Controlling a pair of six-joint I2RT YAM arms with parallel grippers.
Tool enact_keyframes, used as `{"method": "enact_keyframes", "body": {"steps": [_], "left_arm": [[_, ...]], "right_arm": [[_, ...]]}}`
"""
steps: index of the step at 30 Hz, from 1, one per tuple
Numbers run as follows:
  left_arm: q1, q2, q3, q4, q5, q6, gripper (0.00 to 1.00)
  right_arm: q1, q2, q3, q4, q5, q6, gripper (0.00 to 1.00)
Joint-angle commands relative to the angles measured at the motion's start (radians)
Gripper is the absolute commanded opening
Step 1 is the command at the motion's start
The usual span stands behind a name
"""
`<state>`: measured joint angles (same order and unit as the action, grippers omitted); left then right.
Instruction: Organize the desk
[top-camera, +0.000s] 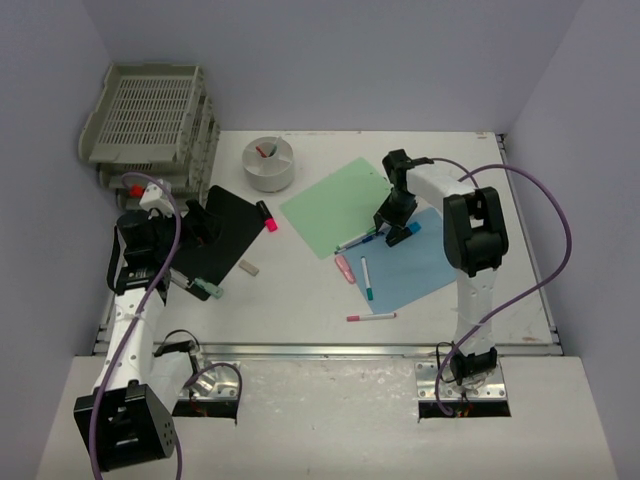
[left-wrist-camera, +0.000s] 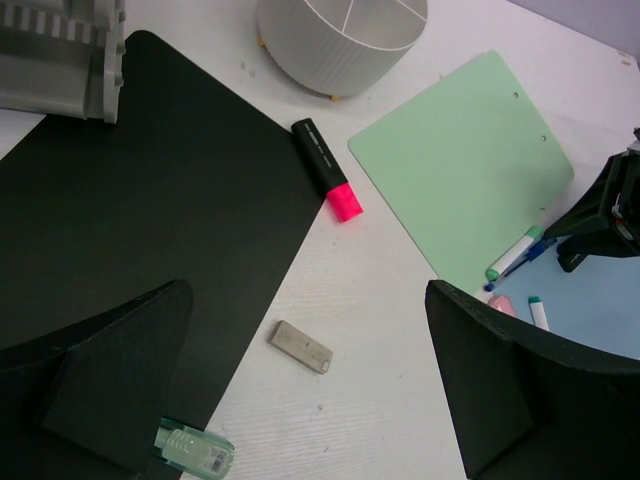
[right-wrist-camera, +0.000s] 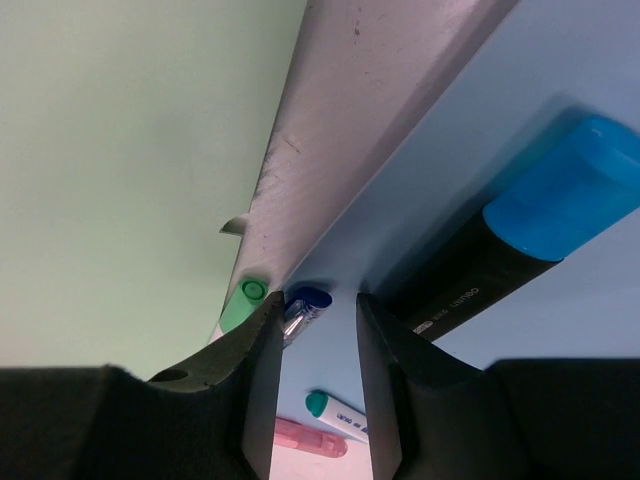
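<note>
Cluttered white desk, metal rail along near edge, lilac walls

The white desk carries a round organizer, stacked grey trays left of it, a green sheet right of it, and a black sheet, eraser and blue sheet in front of it.

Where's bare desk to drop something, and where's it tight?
Biggest bare patch of desk: front centre, between eraser, red pen and near rail. Another strip at the far edge, between round organizer and right arm. Crowded: pens bunched where green sheet meets blue sheet, under the right claw.
</note>
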<state>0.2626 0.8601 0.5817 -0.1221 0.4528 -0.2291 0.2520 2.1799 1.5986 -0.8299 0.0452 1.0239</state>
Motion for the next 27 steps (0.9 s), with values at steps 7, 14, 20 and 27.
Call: {"method": "enact_keyframes", "body": {"steps": [7, 14, 20, 27], "left_arm": [[0.002, 0.011, 0.001, 0.067, -0.007, 0.008, 1.0], [0.002, 0.013, 0.01, 0.057, -0.015, 0.017, 1.0], [0.002, 0.014, 0.014, 0.056, -0.019, 0.014, 1.0], [0.002, -0.012, 0.034, 0.023, -0.025, 0.016, 1.0]], "right_arm": [[-0.002, 0.029, 0.009, -0.005, 0.019, 0.026, 0.29], [-0.002, 0.046, 0.011, 0.006, 0.003, 0.026, 0.08], [-0.002, 0.008, -0.008, 0.012, -0.032, 0.045, 0.0], [-0.013, -0.07, 0.033, 0.087, -0.189, 0.034, 0.0]]}}
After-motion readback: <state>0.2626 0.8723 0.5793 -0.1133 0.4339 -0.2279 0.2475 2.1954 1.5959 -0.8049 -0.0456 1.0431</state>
